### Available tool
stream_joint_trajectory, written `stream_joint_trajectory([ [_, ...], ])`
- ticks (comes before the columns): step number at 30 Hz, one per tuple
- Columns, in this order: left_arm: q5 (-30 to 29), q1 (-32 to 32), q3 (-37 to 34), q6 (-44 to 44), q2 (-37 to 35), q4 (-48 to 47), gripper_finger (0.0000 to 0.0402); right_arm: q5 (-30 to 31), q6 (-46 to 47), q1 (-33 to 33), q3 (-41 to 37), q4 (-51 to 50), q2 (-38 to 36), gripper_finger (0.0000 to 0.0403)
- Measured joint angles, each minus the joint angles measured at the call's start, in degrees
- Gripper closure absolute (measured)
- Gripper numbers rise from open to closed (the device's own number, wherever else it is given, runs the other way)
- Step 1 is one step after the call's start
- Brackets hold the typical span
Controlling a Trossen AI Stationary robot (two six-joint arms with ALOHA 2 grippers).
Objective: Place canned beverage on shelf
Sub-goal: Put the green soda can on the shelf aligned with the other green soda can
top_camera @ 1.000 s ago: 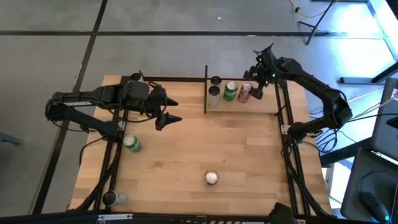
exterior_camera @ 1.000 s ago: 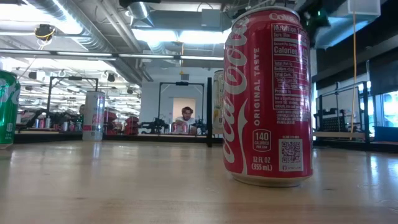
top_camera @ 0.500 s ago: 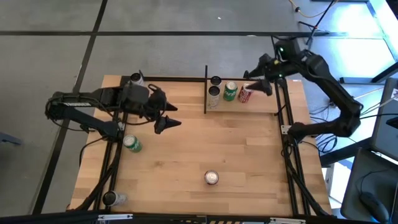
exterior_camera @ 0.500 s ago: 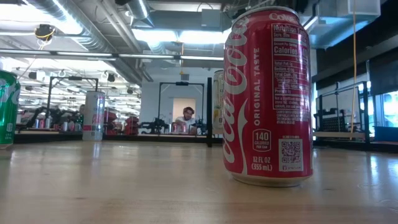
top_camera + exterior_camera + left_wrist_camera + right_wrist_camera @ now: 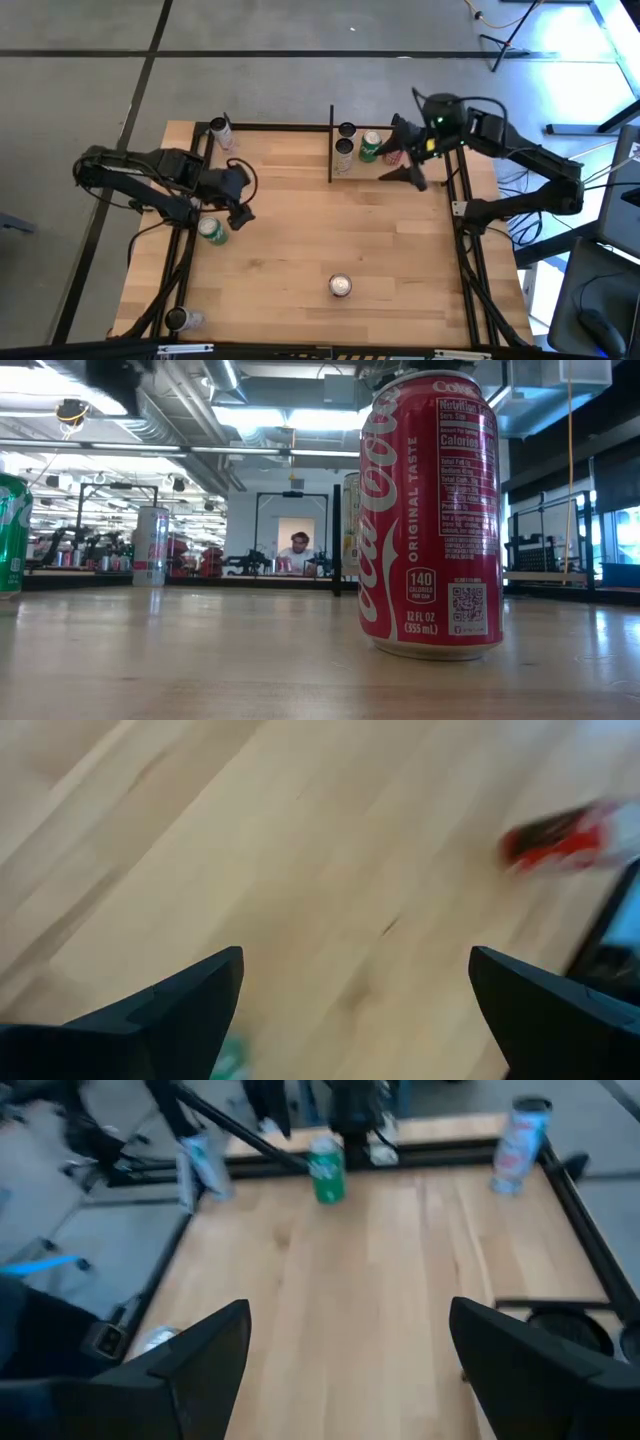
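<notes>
The shelf (image 5: 355,172) is at the table's far right. On it stand two silver cans (image 5: 345,142), a green can (image 5: 370,147) and a red can (image 5: 393,156), all upright on their bases. My right gripper (image 5: 405,162) is open and empty, hovering over the shelf's near edge, partly in front of the red can. My left gripper (image 5: 238,203) is open and empty, just above and beside a green can (image 5: 212,232) that stands near the table's left side. A red cola can (image 5: 340,287) stands upright toward the near edge and fills the low view (image 5: 430,510).
A can (image 5: 220,130) stands at the far left corner and another (image 5: 178,320) at the near left corner. Black frame bars run along the table's left and right sides, and a black post (image 5: 331,145) bounds the shelf. The middle of the tabletop (image 5: 330,225) is bare wood.
My right gripper has risen from the red can on the shelf, then come toward the table's near edge and turned to point at the table's left. The red can has stayed on the shelf. My left gripper has gone toward the near and left edges, close to the green can.
</notes>
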Motion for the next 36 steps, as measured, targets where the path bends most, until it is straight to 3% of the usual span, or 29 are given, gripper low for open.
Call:
stream_joint_trajectory([
  [5, 1.15, 0.29, 0.74, 1.46, 0.04, -10.49, 0.0026, 7.79, 4.65, 4.16, -0.32, 0.17, 2.00, 0.0077],
  [9, 3.17, -0.02, 0.42, 3.41, -0.04, -18.59, 0.0026, 10.16, 9.88, 6.56, -0.32, 2.18, 4.70, 0.0077],
  [21, 7.28, -5.48, -9.15, 14.53, -3.32, -18.23, 0.0026, 11.68, 21.61, 15.42, -0.30, 11.86, 10.22, 0.0077],
  [36, 7.61, -10.21, -21.24, 17.46, -3.89, -13.73, 0.0026, 29.57, 27.73, 26.89, -0.29, 12.54, 10.55, 0.0077],
])
